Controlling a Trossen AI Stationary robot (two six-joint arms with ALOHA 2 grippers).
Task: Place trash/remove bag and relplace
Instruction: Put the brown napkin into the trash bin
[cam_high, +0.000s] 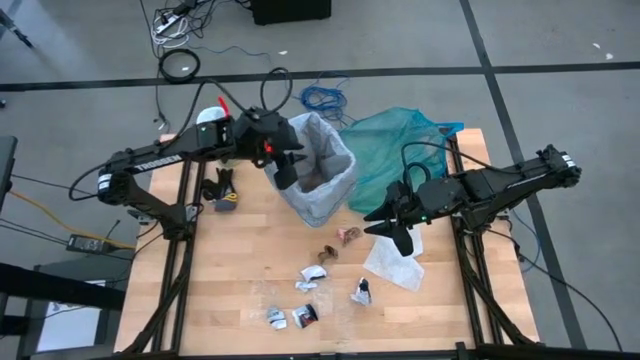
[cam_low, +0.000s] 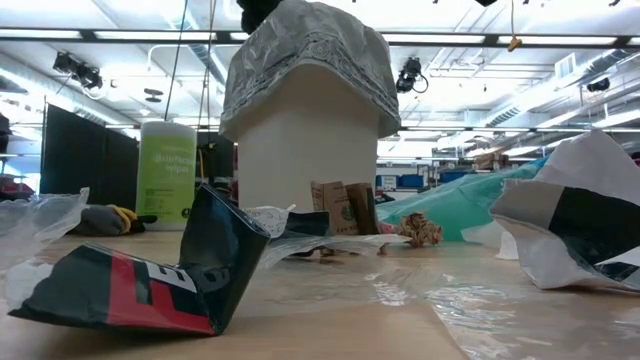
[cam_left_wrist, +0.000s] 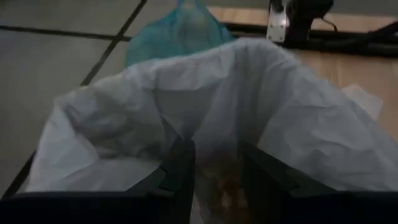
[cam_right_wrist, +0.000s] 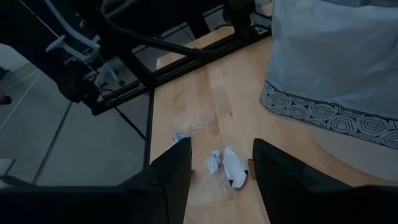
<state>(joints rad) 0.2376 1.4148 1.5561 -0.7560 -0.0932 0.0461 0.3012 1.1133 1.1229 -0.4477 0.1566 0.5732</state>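
- Left gripper (cam_high: 287, 168): upper centre of the high view, over the bin's mouth, fingers spread, holding nothing.
- Bag (cam_high: 322, 172): pale liner lining the bin, upper centre.
- Right gripper (cam_high: 398, 235): right of centre, fingers parted, empty.
- Trash (cam_high: 312, 275): scraps scattered lower centre on the table (cam_high: 220, 280).
- Teal bag (cam_high: 400, 150): upper right, beside the bin.

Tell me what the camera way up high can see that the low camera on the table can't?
Only the high view shows both arms: the left gripper, open, over the bin's mouth, and the right gripper, open, above the table near a white napkin. Only the low view shows the room's ceiling lights behind. Both show the bin with its pale bag, the teal bag, and scattered trash.
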